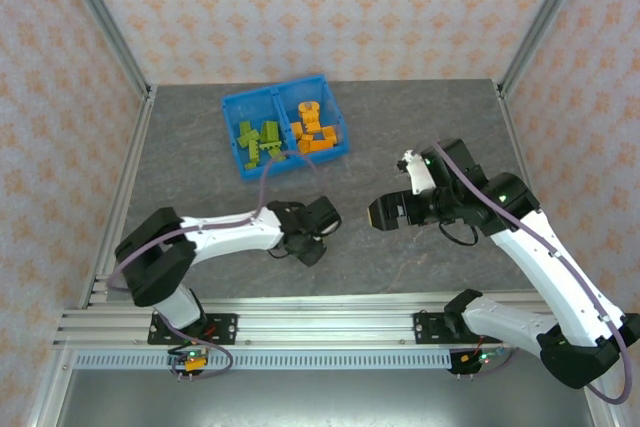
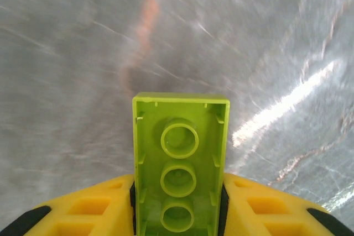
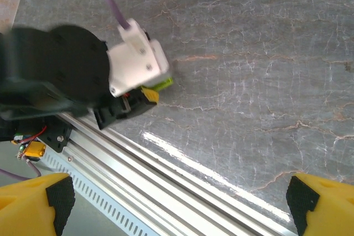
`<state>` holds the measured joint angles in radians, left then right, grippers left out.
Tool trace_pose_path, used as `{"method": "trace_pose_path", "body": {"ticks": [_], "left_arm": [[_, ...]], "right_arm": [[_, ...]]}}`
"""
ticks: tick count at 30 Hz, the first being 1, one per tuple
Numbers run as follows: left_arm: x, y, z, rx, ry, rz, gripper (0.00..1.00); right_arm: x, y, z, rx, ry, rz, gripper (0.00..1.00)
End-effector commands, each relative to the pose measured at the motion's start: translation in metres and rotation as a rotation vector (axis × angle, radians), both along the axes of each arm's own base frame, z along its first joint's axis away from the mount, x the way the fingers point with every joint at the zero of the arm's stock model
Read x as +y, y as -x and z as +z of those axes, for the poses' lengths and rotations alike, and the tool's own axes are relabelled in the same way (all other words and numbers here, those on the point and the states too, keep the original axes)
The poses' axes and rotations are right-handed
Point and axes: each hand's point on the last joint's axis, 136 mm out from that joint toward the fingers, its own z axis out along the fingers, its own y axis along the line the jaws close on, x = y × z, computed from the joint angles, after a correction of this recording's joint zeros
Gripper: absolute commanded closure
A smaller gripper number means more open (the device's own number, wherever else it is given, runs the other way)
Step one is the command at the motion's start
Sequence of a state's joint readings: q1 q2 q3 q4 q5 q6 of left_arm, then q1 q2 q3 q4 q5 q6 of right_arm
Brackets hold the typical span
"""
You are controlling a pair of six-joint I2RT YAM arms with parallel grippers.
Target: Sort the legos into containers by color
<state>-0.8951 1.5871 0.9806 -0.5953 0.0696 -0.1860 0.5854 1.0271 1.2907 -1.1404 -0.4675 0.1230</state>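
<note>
Your left gripper (image 1: 312, 237) is clenched on a lime green studded plastic brick (image 2: 180, 147). In the left wrist view its yellow fingers (image 2: 94, 211) press against both long sides of the brick, whose hollow underside with three round tubes faces the camera. That brick sits low at the grey marbled table (image 1: 200, 167); you cannot tell whether it touches the surface. It is well apart from the bright blue two-compartment plastic bin (image 1: 250, 94), on the bin's near side. Inside the bin, the left compartment holds the lime green legos (image 1: 257, 139) and the right compartment holds the orange legos (image 1: 312, 130), with the divider between them. Your right gripper (image 1: 385, 213) is released, its jaws spread wide with nothing between them. It is nearer than the bin and off to the bin's right.
</note>
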Motion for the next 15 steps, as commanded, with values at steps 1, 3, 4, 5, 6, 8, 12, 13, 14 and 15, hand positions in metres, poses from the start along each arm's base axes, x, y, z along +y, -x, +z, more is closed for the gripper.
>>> {"method": "trace_pose_path", "body": {"ticks": [1, 3, 4, 5, 6, 8, 12, 13, 14, 15], "left_arm": [[0.014, -0.036, 0.047, -0.132, 0.057, 0.103, 0.61], [0.025, -0.055, 0.07, -0.185, 0.067, 0.144, 0.61], [0.033, -0.068, 0.081, -0.216, 0.065, 0.177, 0.61], [0.041, -0.079, 0.091, -0.241, 0.065, 0.204, 0.61], [0.051, -0.093, 0.101, -0.263, 0.063, 0.235, 0.6], [0.071, -0.119, 0.118, -0.307, 0.043, 0.29, 0.6], [0.115, -0.176, 0.145, -0.384, 0.012, 0.434, 0.6], [0.127, -0.192, 0.148, -0.393, 0.001, 0.48, 0.6], [0.135, -0.203, 0.15, -0.395, -0.001, 0.513, 0.6], [0.143, -0.217, 0.15, -0.388, 0.004, 0.548, 0.6]], "right_arm": [[-0.001, -0.008, -0.001, -0.017, 0.002, -0.03, 0.01], [0.001, -0.011, 0.001, -0.028, -0.007, -0.033, 0.01], [0.003, -0.012, 0.002, -0.029, -0.014, -0.034, 0.01], [0.004, -0.014, 0.003, -0.034, -0.023, -0.035, 0.01], [0.005, -0.015, 0.004, -0.038, -0.03, -0.037, 0.01], [0.008, -0.016, 0.006, -0.041, -0.043, -0.037, 0.01], [0.01, -0.018, 0.01, -0.044, -0.057, -0.043, 0.01], [0.01, -0.018, 0.011, -0.044, -0.062, -0.045, 0.01], [0.01, -0.018, 0.012, -0.045, -0.065, -0.048, 0.01], [0.01, -0.017, 0.012, -0.045, -0.068, -0.05, 0.01]]}}
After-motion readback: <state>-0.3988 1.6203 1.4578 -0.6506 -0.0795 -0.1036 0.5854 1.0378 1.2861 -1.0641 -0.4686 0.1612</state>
